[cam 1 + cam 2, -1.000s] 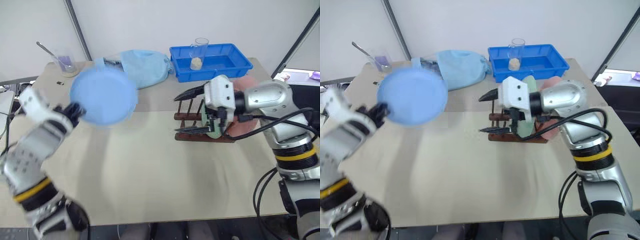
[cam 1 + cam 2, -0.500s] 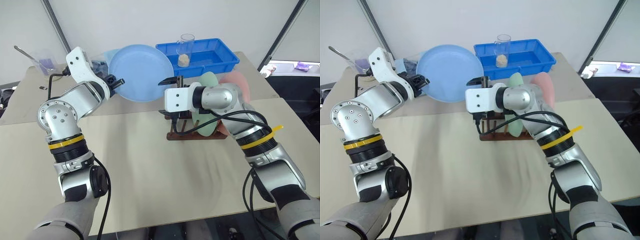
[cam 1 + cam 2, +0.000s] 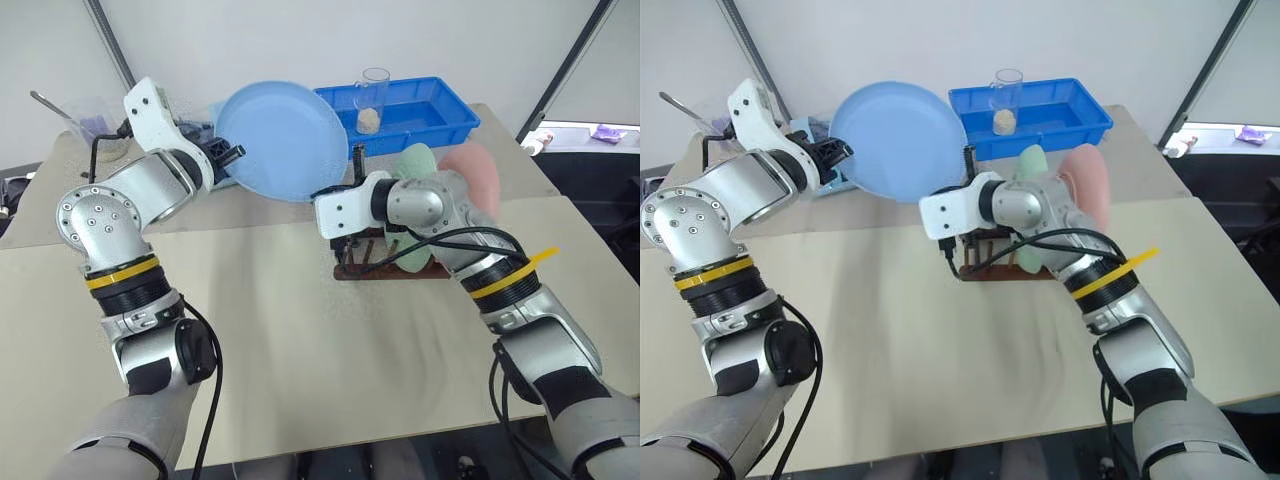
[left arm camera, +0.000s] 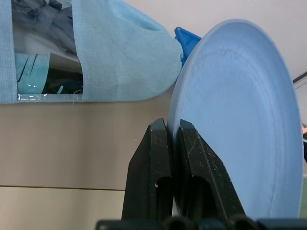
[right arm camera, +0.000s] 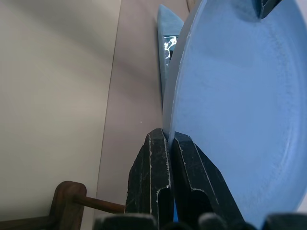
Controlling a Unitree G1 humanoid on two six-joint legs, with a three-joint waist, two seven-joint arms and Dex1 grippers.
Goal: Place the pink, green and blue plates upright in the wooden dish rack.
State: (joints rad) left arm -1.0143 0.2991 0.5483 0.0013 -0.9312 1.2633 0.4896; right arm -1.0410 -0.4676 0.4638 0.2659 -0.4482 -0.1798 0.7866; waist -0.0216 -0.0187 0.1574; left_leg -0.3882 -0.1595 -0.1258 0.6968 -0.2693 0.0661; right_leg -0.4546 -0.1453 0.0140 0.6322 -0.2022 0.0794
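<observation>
Since a second ago the right gripper (image 5: pixel 170 143) has swung down and across above the wooden dish rack (image 3: pixel 385 262) and snapped its spread jaws onto the lower rim of the blue plate (image 3: pixel 282 142), which has itself travelled in from the far left to hang on edge just above the rack's left end.

Both arms now share that plate. The left gripper (image 4: pixel 172 136) pinches the rim on the side away from the rack, jaws pressed together with the thin edge between them; the right one pinches the rim on the rack side.

Two thirds of the job looks finished: the green plate (image 3: pixel 418 170) stands upright between the pegs in the middle of the rack, and the pink plate (image 3: pixel 474 172) stands upright at its right end. Only the blue one is left to slot into the free pegs at the left end.

All three plates are plain matte rounds with shallow rims. The rack is dark brown wood, thin round pegs rising from its rails.

Beyond the rack sits a glossy deep blue tray (image 3: pixel 440 115) holding a clear glass (image 3: pixel 373 98), and left of that a soft light blue cloth bag (image 4: pixel 115 57).
</observation>
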